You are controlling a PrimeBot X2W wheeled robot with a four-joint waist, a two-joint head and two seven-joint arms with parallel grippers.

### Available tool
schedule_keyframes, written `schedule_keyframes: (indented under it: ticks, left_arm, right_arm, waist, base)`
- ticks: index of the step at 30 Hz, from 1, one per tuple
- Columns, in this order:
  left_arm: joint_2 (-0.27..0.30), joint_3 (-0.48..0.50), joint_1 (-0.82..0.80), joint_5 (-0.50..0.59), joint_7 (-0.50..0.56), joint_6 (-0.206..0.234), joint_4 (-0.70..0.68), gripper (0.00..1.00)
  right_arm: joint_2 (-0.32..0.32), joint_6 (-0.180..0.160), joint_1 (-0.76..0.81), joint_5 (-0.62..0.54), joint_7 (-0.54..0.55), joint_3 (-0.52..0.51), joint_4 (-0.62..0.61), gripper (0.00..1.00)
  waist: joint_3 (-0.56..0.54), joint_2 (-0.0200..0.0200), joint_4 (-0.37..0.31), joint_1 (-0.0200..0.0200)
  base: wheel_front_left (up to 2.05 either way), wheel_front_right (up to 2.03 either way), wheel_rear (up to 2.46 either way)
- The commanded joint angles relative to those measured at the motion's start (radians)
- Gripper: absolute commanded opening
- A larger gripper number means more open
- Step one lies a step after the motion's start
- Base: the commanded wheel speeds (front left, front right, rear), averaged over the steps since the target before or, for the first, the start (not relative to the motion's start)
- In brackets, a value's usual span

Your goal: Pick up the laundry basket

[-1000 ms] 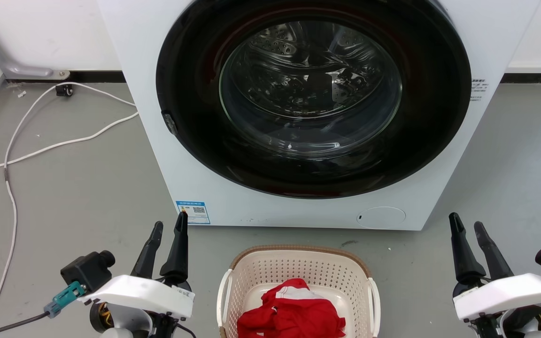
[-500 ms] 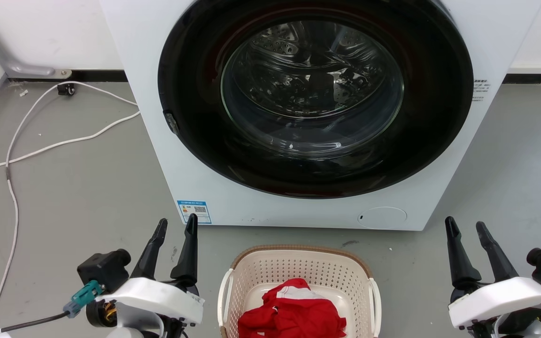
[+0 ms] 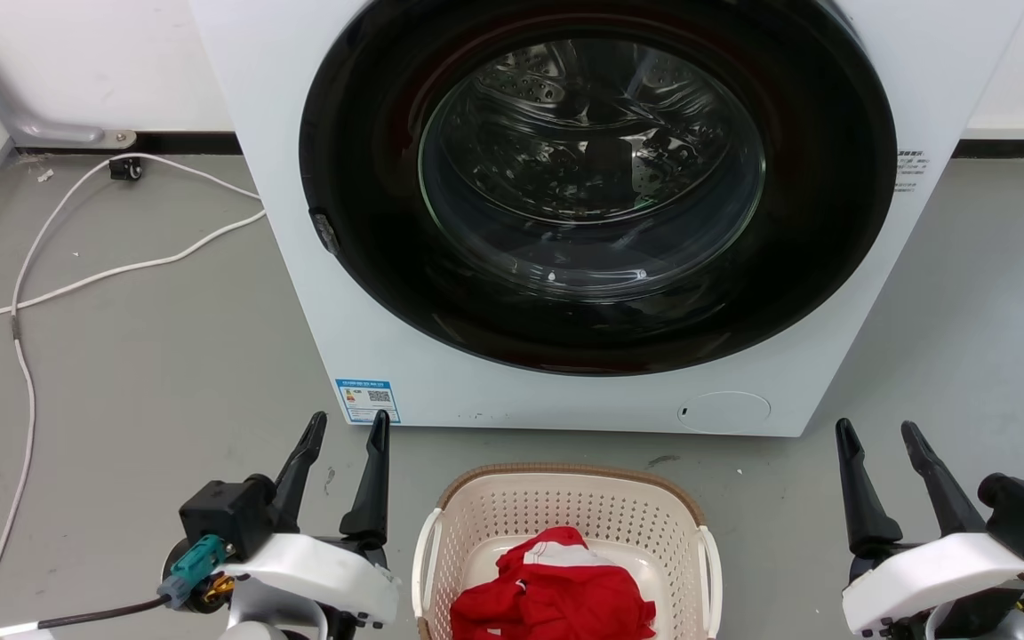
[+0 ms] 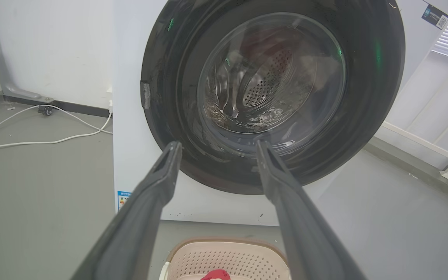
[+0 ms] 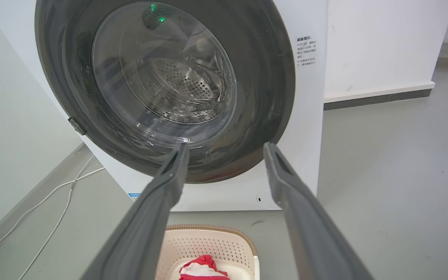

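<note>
Left gripper (image 3: 349,418) and right gripper (image 3: 875,427) have edged toward the laundry basket (image 3: 565,469), jaws parted and empty: approach under way.

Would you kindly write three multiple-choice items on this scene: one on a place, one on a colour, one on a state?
1. Where is the laundry basket? A) on the floor before the washing machine B) atop the machine C) inside the drum
2. What colour is the cloth in the basket? A) blue B) red C) green
3. How is the left gripper? A) shut on a handle B) shut on nothing C) open, touching nothing
Answers: A, it stands on floor below the door; B, red fabric lies inside; C, its fingers are spread, beside the basket.
</note>
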Motion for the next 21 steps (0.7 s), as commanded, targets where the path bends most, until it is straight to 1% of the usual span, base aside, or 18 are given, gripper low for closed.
schedule_keyframes:
  ticks: [1, 21]
  left_arm:
    - [0.005, -0.004, -0.001, 0.027, -0.009, 0.003, -0.003, 1.0]
    - [-0.001, -0.026, 0.003, 0.188, -0.052, 0.009, 0.042, 1.0]
  right_arm:
    - [0.0, 0.002, 0.004, -0.026, -0.007, 0.002, -0.015, 1.0]
    - [0.0, 0.002, 0.031, -0.185, 0.002, 0.005, -0.06, 1.0]
  waist:
    - [0.0, 0.0, 0.001, -0.0001]
    - [-0.003, 0.0, 0.007, -0.0001]
  base:
    - [0.0, 0.0, 0.0]
    - [0.0, 0.0, 0.0]
